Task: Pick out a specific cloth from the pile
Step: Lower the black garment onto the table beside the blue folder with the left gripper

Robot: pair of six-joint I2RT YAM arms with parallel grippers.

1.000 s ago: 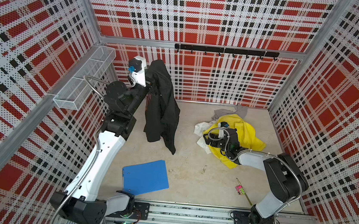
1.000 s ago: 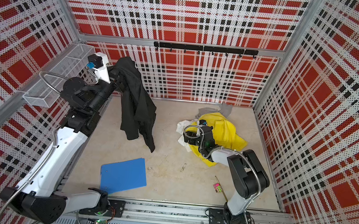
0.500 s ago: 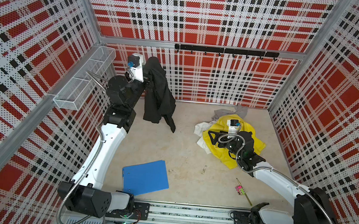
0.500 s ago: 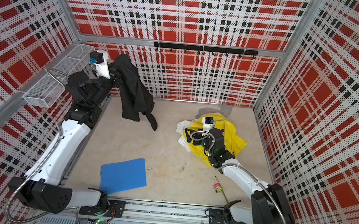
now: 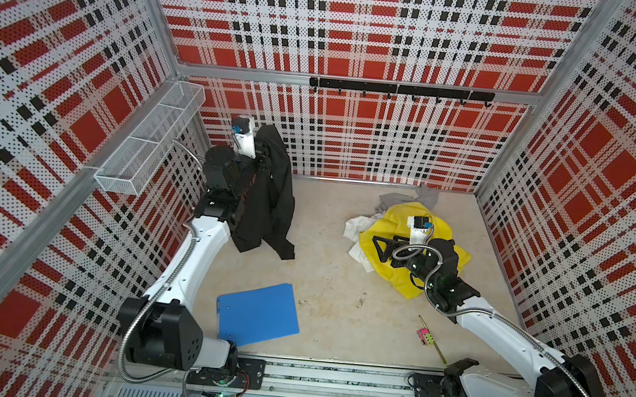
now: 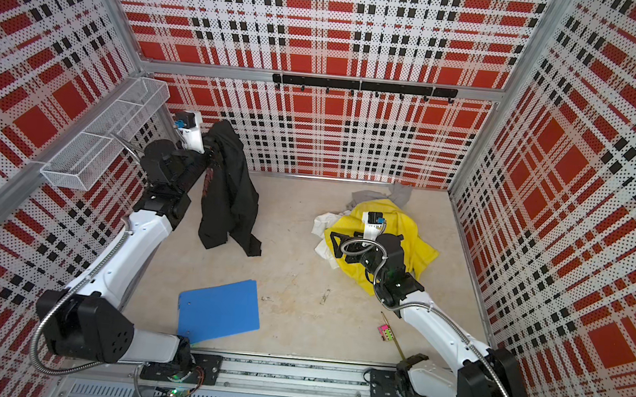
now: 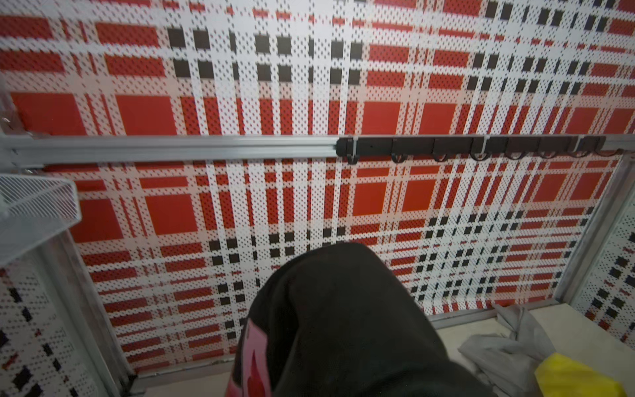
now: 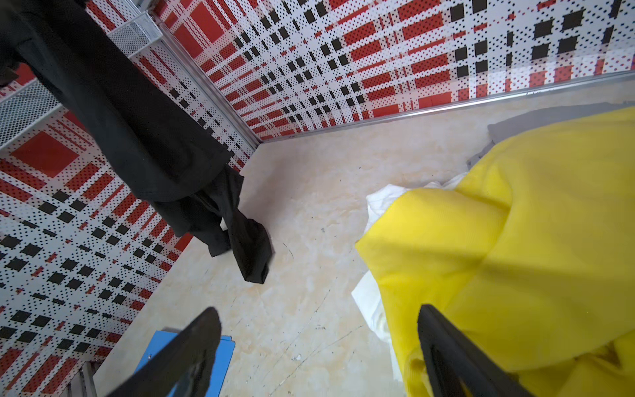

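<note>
Your left gripper [image 5: 260, 153] is raised at the far left of the cell, just beside the wire basket [image 5: 150, 143]. Its jaws are clamped on the black cloth [image 5: 270, 199], which drapes over them and hides them in both top views. The cloth hangs in long folds toward the floor, well apart from the pile [image 5: 389, 222]; you cannot tell whether its lowest tip touches the floor. A pink and red printed patch [image 7: 254, 361] shows on it in the left wrist view. The pile lies at the far right: a big yellow cloth [image 6: 419, 241] on top, a white piece [image 5: 355, 227] at its left edge and a grey piece [image 5: 426, 196] at its far edge. Your right gripper [image 8: 318, 311] is over the left side of the pile with its jaws spread wide and nothing between them; one finger is above the yellow cloth, the other above bare floor. A blue folder [image 5: 257, 317] lies flat on the near left of the floor.
</note>
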